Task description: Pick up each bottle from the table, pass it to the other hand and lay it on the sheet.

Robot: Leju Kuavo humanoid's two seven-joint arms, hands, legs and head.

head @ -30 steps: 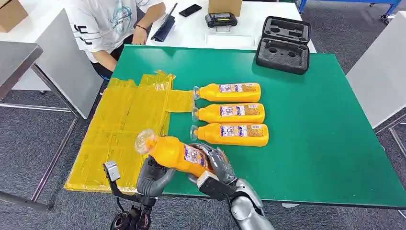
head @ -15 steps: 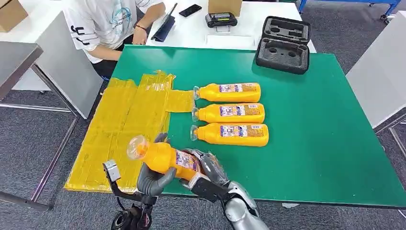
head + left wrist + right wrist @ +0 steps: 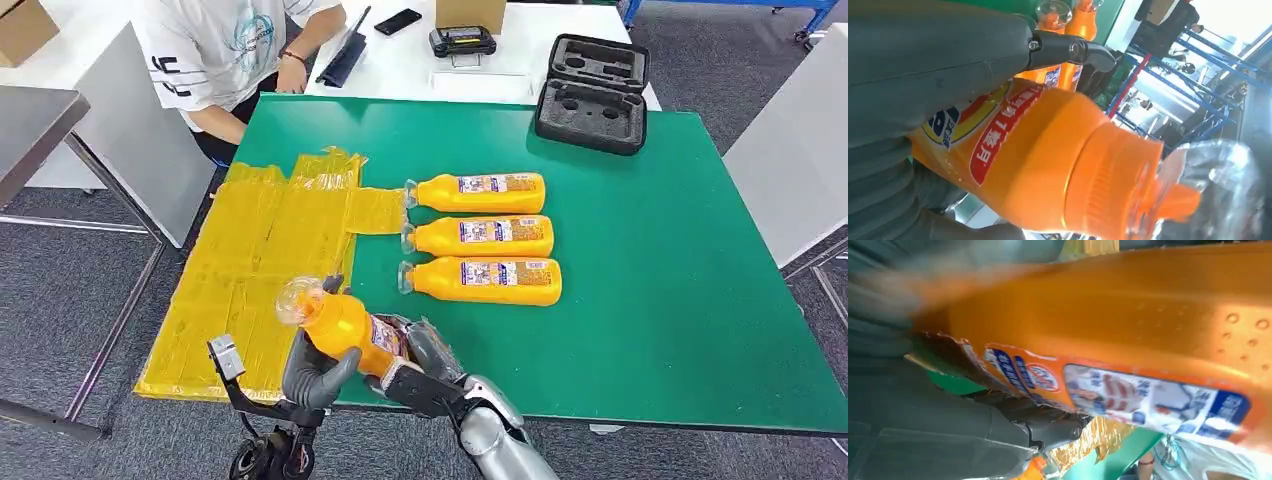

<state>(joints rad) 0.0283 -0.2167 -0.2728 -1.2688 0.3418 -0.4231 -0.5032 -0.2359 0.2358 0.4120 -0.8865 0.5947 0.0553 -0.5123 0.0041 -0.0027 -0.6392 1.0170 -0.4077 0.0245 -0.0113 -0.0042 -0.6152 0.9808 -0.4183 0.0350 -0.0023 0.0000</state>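
Handover risk: orange plastic bottle (image 3: pixel 345 325), gripped by both left hand (image 3: pixel 312 372) and right hand (image 3: pixel 415 362) (mid-transfer), may drop if released early.

Four orange bottles in all: three lie side by side on the green bench (image 3: pixel 650 300), namely the far bottle (image 3: pixel 478 192), the middle bottle (image 3: pixel 480 237) and the near bottle (image 3: pixel 484 281), all just right of the one yellow sheet (image 3: pixel 262 260). The fourth bottle (image 3: pixel 345 325) is off the bench, at the sheet's near edge. One black foam case (image 3: pixel 592 92) sits beyond the sheet. One phone (image 3: pixel 397 21) and one person (image 3: pixel 225 50) are there too.
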